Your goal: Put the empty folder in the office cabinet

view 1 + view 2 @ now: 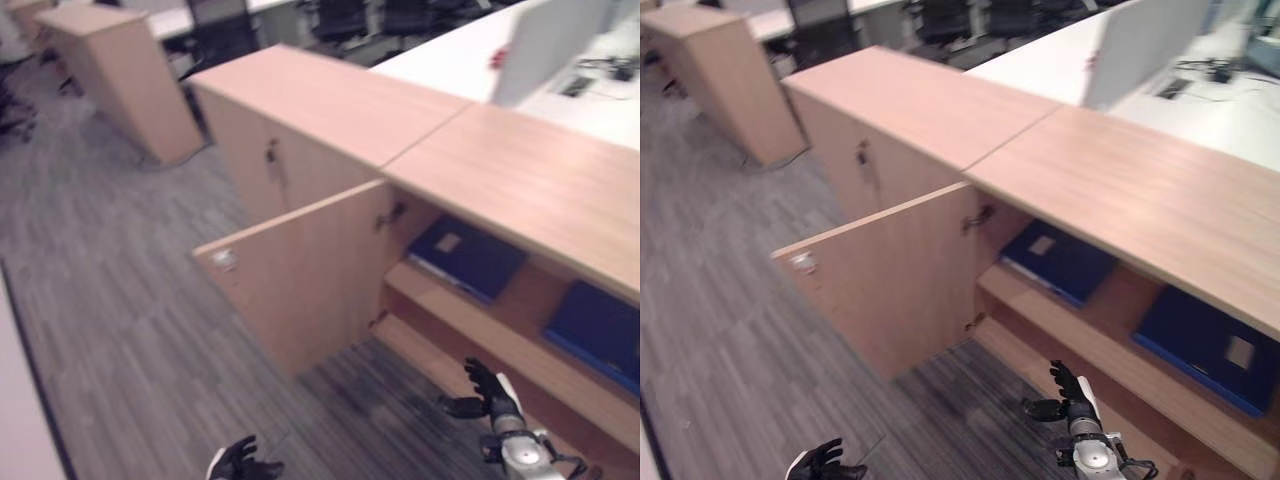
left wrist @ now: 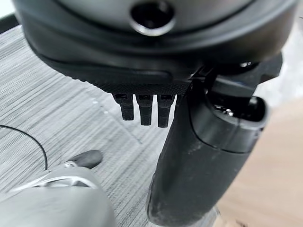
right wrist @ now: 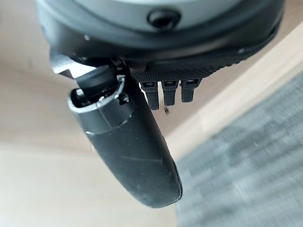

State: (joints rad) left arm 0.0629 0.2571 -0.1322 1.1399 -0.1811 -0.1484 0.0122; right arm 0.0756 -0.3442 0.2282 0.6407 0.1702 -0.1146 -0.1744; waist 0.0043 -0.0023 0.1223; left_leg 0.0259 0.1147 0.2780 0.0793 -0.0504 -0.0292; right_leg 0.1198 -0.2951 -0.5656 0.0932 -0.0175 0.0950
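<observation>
Two empty robot hands [image 1: 490, 392] [image 1: 238, 462]; two blue folders [image 1: 468, 256] [image 1: 600, 330].

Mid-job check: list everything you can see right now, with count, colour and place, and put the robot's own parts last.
Office cabinet: one, light wood, centre, long flat top.
Cabinet door: one, light wood, swung open toward the floor side.
Folders: two, dark blue, lying flat on the upper shelf inside the open cabinet, one near the door, one further right.
Second cabinet: one, light wood, far upper left.
Desks: white, behind the cabinet, with a pale divider panel.
Office chairs: dark, along the top edge; count unclear.
Carpet floor: grey, striped.
Left hand: dark, bottom edge, over the carpet, holds nothing.
Right hand: dark, lower right before the lower shelf, fingers relaxed, holds nothing.
</observation>
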